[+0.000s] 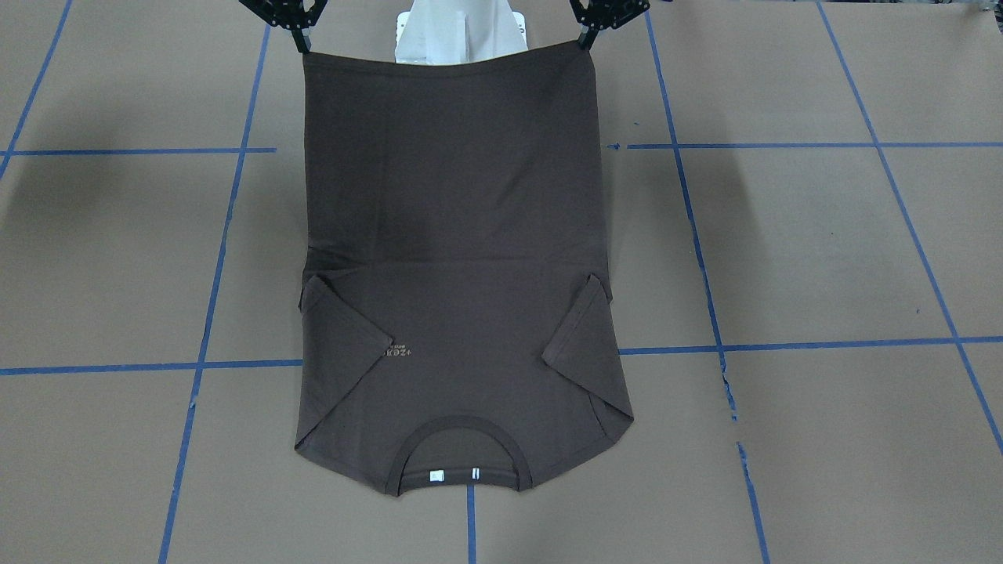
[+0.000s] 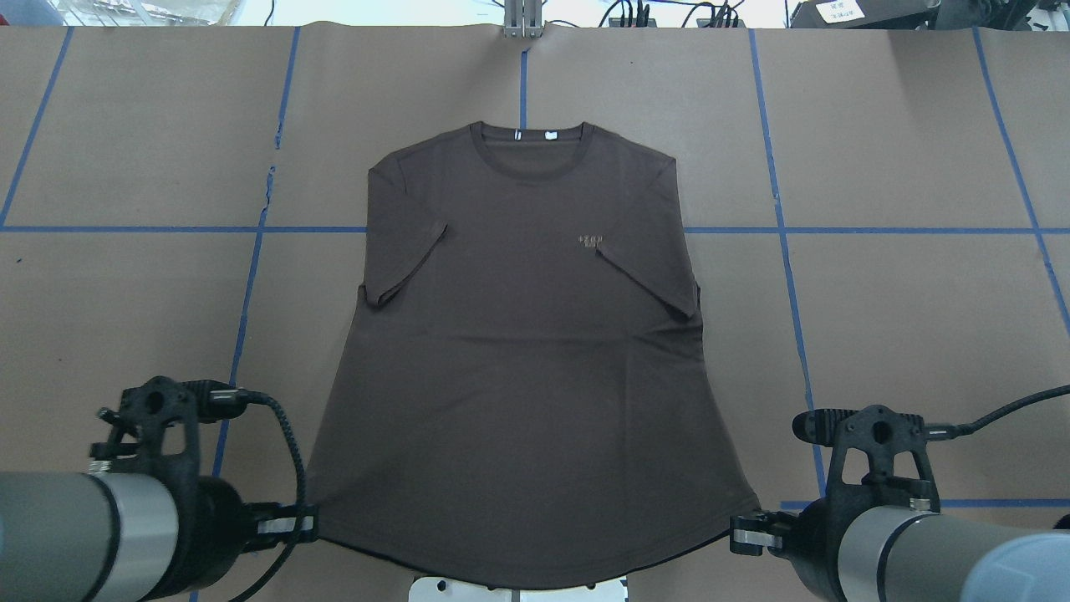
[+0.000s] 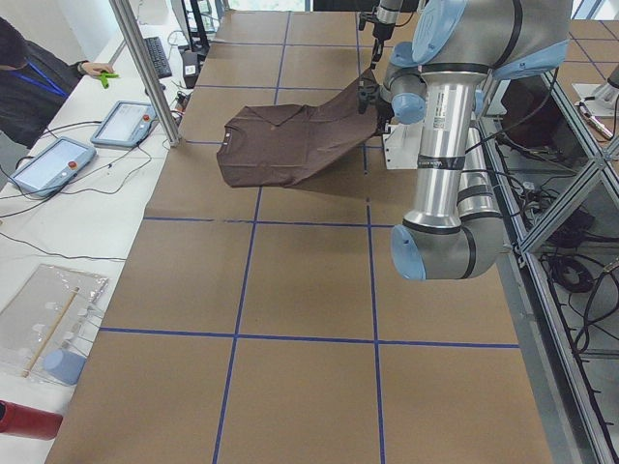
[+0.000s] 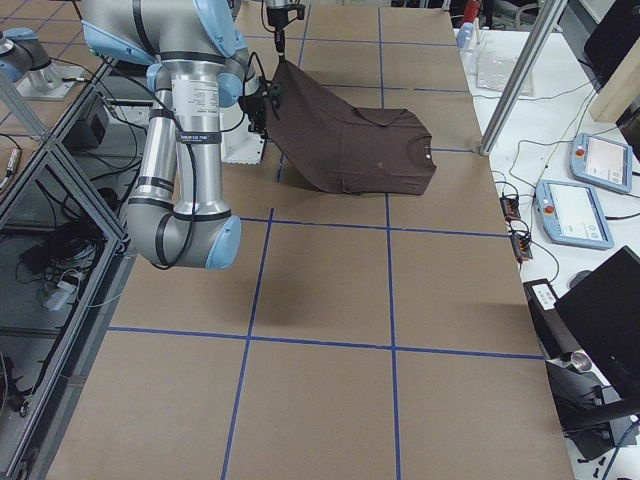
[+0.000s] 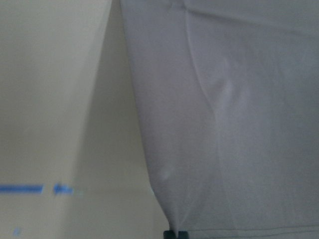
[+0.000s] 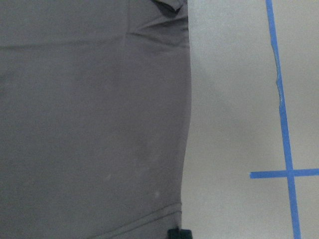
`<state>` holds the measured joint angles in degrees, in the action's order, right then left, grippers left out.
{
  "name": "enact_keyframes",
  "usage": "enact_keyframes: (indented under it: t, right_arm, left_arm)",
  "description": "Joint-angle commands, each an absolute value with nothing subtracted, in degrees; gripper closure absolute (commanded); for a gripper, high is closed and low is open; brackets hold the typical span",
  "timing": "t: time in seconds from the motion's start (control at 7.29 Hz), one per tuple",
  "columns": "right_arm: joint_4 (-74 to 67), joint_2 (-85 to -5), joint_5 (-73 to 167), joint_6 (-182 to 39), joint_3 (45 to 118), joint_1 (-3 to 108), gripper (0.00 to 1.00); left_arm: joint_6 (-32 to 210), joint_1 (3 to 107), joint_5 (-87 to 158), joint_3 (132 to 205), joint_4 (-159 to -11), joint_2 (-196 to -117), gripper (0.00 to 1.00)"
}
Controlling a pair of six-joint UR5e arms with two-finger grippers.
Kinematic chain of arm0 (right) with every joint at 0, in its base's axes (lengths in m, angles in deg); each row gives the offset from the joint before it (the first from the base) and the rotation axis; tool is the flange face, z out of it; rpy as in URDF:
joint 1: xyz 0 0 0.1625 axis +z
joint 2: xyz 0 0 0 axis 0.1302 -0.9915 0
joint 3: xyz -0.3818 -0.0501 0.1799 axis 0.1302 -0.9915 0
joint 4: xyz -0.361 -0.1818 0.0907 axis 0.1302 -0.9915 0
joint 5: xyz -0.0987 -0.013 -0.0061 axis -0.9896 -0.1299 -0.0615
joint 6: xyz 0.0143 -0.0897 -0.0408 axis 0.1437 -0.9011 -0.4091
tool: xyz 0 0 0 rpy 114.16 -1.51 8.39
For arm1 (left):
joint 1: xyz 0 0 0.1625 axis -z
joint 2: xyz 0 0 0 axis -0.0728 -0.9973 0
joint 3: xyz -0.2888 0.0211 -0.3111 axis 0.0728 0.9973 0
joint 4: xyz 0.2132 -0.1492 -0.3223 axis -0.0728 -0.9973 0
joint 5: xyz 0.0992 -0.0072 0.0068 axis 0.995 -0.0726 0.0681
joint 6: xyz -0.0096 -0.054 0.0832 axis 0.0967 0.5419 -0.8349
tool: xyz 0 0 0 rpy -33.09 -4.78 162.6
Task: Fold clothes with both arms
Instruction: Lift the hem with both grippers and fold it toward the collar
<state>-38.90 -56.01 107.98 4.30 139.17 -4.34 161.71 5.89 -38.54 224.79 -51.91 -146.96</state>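
The dark brown T-shirt lies front up, its collar toward the far side and both sleeves folded in over the chest. The hem half is lifted off the table and slopes up toward me, as the exterior left view shows on the shirt. My left gripper is shut on one hem corner. My right gripper is shut on the other. In each wrist view the cloth hangs taut from the fingertips at the bottom edge.
The brown table cover is crossed by blue tape lines. The white pedestal base stands just behind the lifted hem. A person sits past the far side of the table, with tablets and cables there.
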Motion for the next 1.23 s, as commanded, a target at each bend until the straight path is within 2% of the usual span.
enact_keyframes:
  t: [0.0,0.27,0.55,0.82,1.1]
  right_arm:
    - [-52.54,-44.44,110.76,3.54,139.95,-0.21,1.0]
    - [-52.85,-40.98,114.61,-1.26,135.66,10.48,1.0]
    - [-52.32,-37.03,120.42,-8.31,127.86,22.87,1.0]
    - [-47.7,-32.54,122.37,-12.02,116.01,30.72,1.0]
    - [-33.68,-32.18,122.37,-12.2,101.87,33.47,1.0]
  left_arm:
    - [158.24,8.72,-41.02,225.8,-48.52,-150.14,1.0]
    - [144.75,21.59,-41.37,218.45,-48.35,-155.05,1.0]
    - [135.13,32.35,-45.84,209.74,-48.61,-159.36,1.0]
    - [130.98,37.47,-46.2,200.35,-49.48,-163.93,1.0]
    - [130.88,38.54,-45.68,190.6,-56.65,-165.79,1.0]
